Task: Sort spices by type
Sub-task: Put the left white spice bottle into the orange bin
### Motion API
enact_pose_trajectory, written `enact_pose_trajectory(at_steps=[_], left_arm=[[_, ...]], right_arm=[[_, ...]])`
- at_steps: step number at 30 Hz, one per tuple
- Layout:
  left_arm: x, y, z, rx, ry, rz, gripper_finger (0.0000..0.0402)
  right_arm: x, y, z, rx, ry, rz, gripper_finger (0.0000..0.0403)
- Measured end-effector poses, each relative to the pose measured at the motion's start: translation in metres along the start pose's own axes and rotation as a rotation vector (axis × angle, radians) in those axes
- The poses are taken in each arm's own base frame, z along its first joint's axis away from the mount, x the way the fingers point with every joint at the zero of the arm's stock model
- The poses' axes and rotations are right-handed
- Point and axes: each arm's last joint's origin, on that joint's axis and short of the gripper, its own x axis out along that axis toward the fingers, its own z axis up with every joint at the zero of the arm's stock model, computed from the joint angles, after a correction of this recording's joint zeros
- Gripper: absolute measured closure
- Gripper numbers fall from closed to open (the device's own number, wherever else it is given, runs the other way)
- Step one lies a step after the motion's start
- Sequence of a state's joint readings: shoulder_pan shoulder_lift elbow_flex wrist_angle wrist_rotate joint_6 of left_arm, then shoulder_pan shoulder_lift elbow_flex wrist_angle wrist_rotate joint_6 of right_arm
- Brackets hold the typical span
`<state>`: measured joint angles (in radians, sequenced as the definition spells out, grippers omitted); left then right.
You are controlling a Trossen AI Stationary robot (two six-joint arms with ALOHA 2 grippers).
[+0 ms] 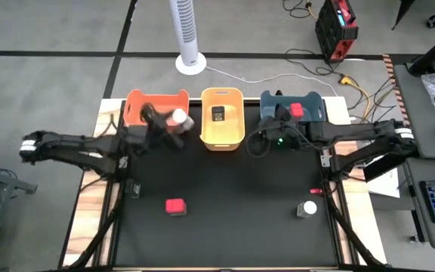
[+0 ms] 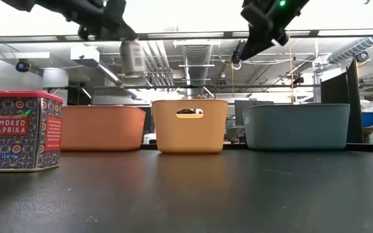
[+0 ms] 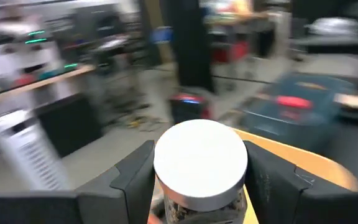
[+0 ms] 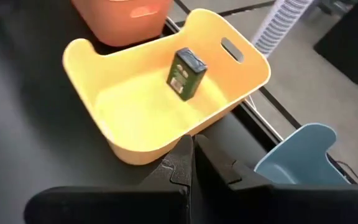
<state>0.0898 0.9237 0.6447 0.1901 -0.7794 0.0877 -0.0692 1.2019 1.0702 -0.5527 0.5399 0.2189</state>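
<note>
Left gripper [image 1: 174,125]: hanging above the counter at the right end of the orange plastic bin [image 1: 155,108], its fingers [image 3: 131,177] clamping a clear white-capped jar [image 1: 179,118] from both sides; the jar is being carried in the air, clear of the bin, as the low view confirms [image 2: 133,57].

Right gripper [image 1: 261,140]: hovering over the counter between the yellow plastic bin [image 1: 223,117] and the blue-grey plastic bin [image 1: 291,113], its fingers [image 4: 180,163] pressing flat together with nothing between them.

Counter [image 1: 232,204]: black mat surface carrying three bins in a row along the far edge, orange at the left, yellow in the middle, blue-grey at the right.

Orange bin contents: cannot tell, the left arm is covering much of it.

Yellow bin contents: one black boxy spice tin [image 1: 217,114] is standing on the floor of the bin, toward its far side; the right wrist view is showing it upright on its base [image 4: 186,74].

Blue-grey bin contents: one red boxy spice tin [image 1: 296,110] is sitting inside, near the middle.

Loose items on the counter: a second red boxy spice tin labelled smoked paprika [image 1: 175,206] is standing upright toward the near left; a second clear white-capped jar [image 1: 308,208] is standing near the right edge. The two are well apart.
</note>
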Motion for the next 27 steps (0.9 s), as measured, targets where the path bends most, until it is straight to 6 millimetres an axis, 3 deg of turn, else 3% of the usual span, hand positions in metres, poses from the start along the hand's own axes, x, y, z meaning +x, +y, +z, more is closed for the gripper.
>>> enact_pose_trajectory(at_steps=[6, 11, 17, 27], left_arm=[[0.034, 0.051, -0.013, -0.082, 0.136, 0.254, 0.0210], [0.060, 0.075, -0.036, -0.159, 0.285, 0.321, 0.0210], [0.081, 0.074, -0.056, -0.161, 0.381, 0.255, 0.0210], [0.097, 0.068, -0.077, -0.189, 0.426, 0.365, 0.0210]], right_arm=[[0.021, 0.006, -0.004, 0.018, 0.052, -0.025, 0.0394], [0.034, 0.013, -0.009, 0.026, 0.094, -0.036, 0.0394], [0.042, 0.017, -0.013, 0.031, 0.126, -0.034, 0.0394], [0.043, 0.018, -0.016, 0.040, 0.136, -0.023, 0.0394]])
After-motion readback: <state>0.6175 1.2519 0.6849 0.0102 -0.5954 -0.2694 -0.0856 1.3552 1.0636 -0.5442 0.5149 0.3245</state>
